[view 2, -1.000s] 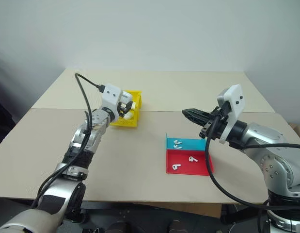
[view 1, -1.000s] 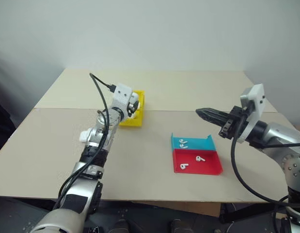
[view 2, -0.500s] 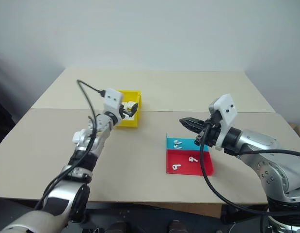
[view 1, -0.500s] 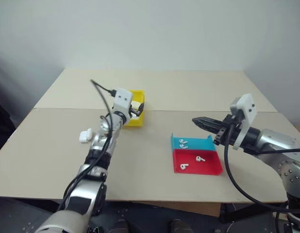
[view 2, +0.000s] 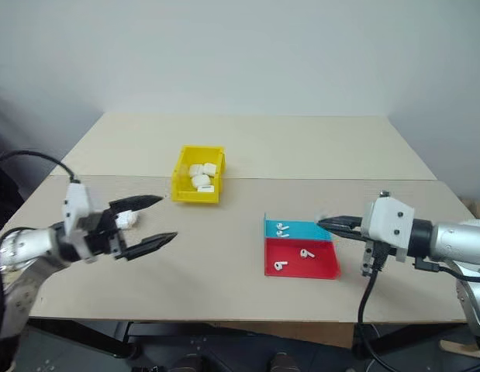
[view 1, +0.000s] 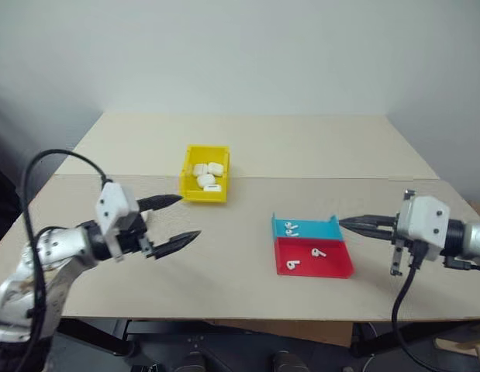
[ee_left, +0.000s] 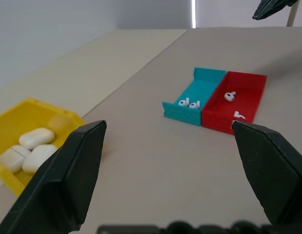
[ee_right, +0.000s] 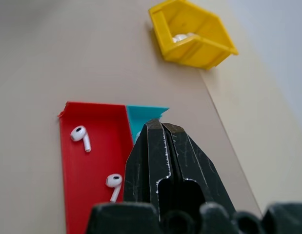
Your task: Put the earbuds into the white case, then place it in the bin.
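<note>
Now my left hand [view 1: 168, 219] hung open, my right hand [view 1: 356, 225] closed and empty; the earbuds [view 1: 302, 246] looked light, slick, best pinched across their stems.

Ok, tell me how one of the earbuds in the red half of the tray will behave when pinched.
The earbuds look glossy and tiny, so probably slippery and very light. The rounded head on a thin stem likely pivots or skids across the tray instead of sitting still. The closed right end effector must open first.

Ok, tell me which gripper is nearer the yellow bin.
Left. The left gripper hovers just in front of the yellow bin; the right gripper sits across the table beside the blue-and-red tray.
</note>
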Controlling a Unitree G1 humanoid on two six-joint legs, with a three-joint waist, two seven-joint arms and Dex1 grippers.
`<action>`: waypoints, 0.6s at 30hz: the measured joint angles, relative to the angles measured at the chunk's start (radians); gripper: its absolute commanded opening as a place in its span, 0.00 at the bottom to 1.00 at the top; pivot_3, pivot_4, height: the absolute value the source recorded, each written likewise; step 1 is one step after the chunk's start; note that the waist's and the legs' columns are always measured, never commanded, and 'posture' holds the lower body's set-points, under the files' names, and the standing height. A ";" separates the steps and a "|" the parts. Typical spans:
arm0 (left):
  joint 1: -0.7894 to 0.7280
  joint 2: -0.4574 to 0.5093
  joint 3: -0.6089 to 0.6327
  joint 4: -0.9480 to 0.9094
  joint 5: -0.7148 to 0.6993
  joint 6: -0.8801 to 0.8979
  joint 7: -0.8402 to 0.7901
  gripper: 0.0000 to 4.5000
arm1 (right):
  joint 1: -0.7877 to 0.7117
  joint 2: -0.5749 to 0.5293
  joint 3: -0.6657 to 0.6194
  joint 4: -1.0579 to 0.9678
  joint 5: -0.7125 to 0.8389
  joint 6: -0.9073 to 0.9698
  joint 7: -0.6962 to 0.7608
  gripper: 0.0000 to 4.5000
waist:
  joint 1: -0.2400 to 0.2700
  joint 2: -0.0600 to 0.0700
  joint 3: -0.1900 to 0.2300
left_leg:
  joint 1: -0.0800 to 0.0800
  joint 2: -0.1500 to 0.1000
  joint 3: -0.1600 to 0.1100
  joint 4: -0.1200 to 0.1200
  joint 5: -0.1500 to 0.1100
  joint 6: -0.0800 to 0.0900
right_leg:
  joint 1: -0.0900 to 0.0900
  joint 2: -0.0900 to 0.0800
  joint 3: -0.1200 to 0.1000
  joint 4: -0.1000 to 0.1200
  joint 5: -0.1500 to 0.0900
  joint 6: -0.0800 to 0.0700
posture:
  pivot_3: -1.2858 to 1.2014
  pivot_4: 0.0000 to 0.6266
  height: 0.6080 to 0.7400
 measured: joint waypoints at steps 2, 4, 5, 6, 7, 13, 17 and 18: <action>0.069 0.026 0.065 -0.009 -0.043 0.034 -0.030 0.99 | 0.022 -0.004 -0.012 0.009 0.000 -0.007 0.023 0.00 | 0.000 0.000 0.000 | -0.001 0.000 0.000 0.000 0.000 0.000 | -0.001 0.000 0.000 0.000 0.000 0.000 | 0.52 0.24 1.00; 0.135 0.051 0.134 -0.013 -0.078 0.052 -0.063 0.99 | 0.042 -0.007 -0.032 0.011 0.002 -0.007 0.043 0.00 | 0.000 0.000 0.000 | -0.001 0.000 0.000 0.000 0.000 0.000 | -0.001 0.000 0.000 0.000 0.000 0.000 | 0.52 0.24 1.00; 0.175 0.065 0.170 -0.014 -0.083 0.055 -0.083 0.99 | 0.051 -0.008 -0.043 0.011 0.003 -0.008 0.053 0.00 | 0.000 0.000 0.000 | -0.001 0.000 0.000 0.000 0.000 0.000 | -0.001 0.000 0.000 0.000 0.000 0.000 | 0.52 0.24 1.00; 0.209 0.076 0.199 -0.014 -0.081 0.054 -0.100 0.99 | 0.067 -0.008 -0.057 0.012 0.003 -0.013 0.067 0.00 | 0.000 0.000 0.000 | 0.000 0.000 0.000 0.000 0.000 0.000 | -0.001 0.000 0.000 0.000 0.000 0.000 | 0.52 0.24 1.00; 0.234 0.083 0.217 -0.014 -0.077 0.052 -0.111 0.99 | 0.074 -0.008 -0.065 0.016 0.003 -0.020 0.080 0.00 | 0.000 0.000 0.000 | 0.000 0.000 0.000 0.000 0.000 0.000 | -0.001 0.000 0.000 0.000 0.000 0.000 | 0.52 0.24 1.00; 0.333 0.091 0.290 -0.015 -0.047 0.021 -0.162 0.99 | 0.084 -0.041 -0.117 0.103 0.001 -0.102 0.163 0.00 | 0.002 0.000 0.000 | 0.000 0.001 0.001 0.000 0.000 0.000 | -0.001 0.000 0.000 0.000 -0.001 -0.001 | 0.52 0.24 1.00; 0.351 0.092 0.318 -0.026 -0.049 0.020 -0.166 0.99 | 0.078 -0.056 -0.124 0.161 -0.005 -0.139 0.182 0.00 | 0.001 0.000 0.000 | 0.000 0.001 0.002 -0.001 0.000 0.000 | -0.002 0.000 0.000 0.000 -0.001 -0.001 | 0.52 0.24 1.00; 0.350 0.092 0.321 -0.034 -0.050 0.020 -0.164 0.99 | 0.074 -0.056 -0.124 0.168 -0.008 -0.149 0.182 0.00 | 0.001 0.000 0.000 | 0.000 0.001 0.002 -0.001 0.000 0.000 | -0.002 0.000 0.000 0.000 -0.001 -0.001 | 0.52 0.24 1.00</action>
